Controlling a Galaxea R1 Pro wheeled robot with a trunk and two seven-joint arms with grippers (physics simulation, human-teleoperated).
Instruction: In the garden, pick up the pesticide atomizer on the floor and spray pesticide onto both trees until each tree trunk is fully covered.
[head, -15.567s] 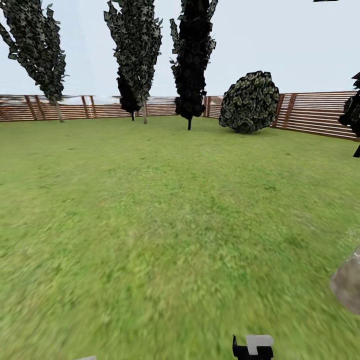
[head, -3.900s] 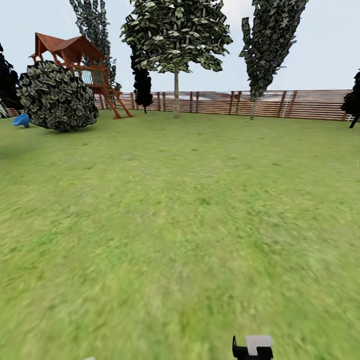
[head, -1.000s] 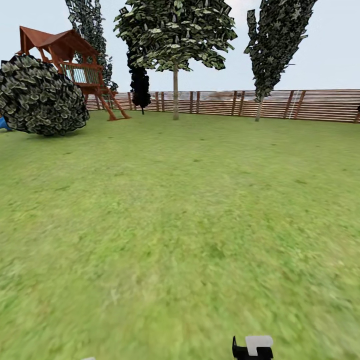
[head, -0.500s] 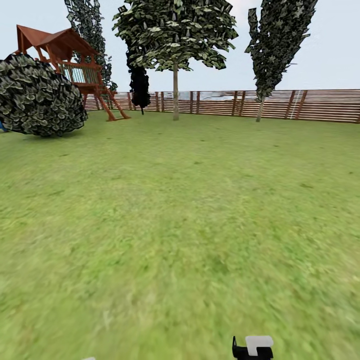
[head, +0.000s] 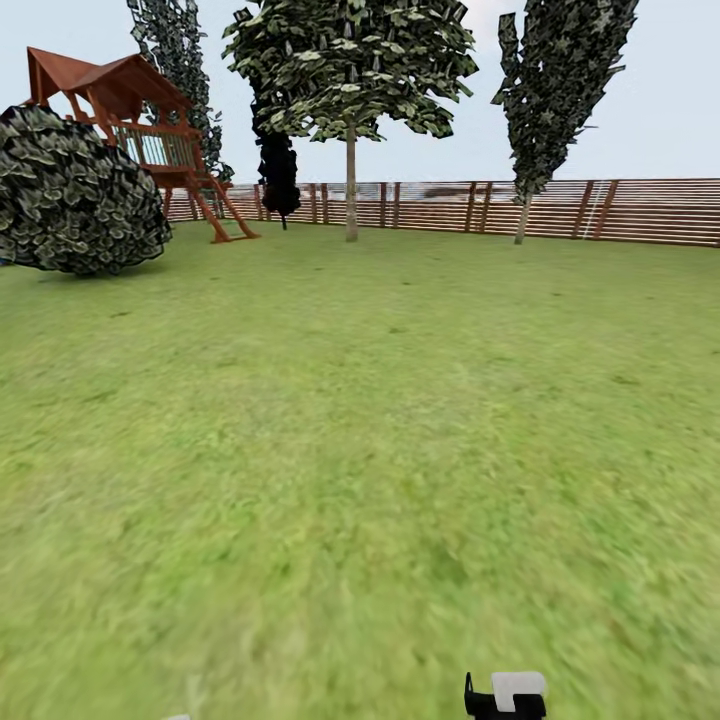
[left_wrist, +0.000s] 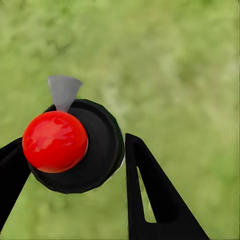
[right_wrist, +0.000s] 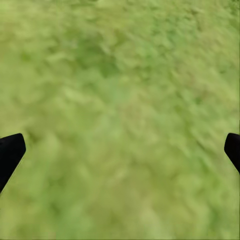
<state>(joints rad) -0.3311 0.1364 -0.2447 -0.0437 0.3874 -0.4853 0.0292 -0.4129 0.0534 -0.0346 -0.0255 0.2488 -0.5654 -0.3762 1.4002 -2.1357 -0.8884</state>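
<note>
The tiny dark green-black pesticide atomizer with the shiny red round top is sitting clamped between the two black fingers of the left gripper, seen from above in the left wrist view, so it's showing as a dark round disc with the red ball off to one side and a small grey nozzle-like tab poking out past its rim. One finger is touching the disc's edge on each side, and below it there's just blurry green grass. The right gripper is spread wide, only its two black fingertips peeking in at the edges of the right wrist view, holding nothing, grass under it too. From the head view the green lawn is lying wide open ahead, with lots of room to roll, all the way to the brown horizontal-slat wooden fence closing off the far side. Along that fence line a broad-crowned tree with a thin pale trunk is standing about centre, a narrower leafy tree to the right of it, a black narrow cypress just left of it. Far left there's a big round dark leafy bush in front of a red-brown wooden playhouse with a ladder. Compared with half a second ago the whole view is sliding a touch, the bush sitting slightly further left and the fence a hair nearer, so the camera is moving, not the things.
</note>
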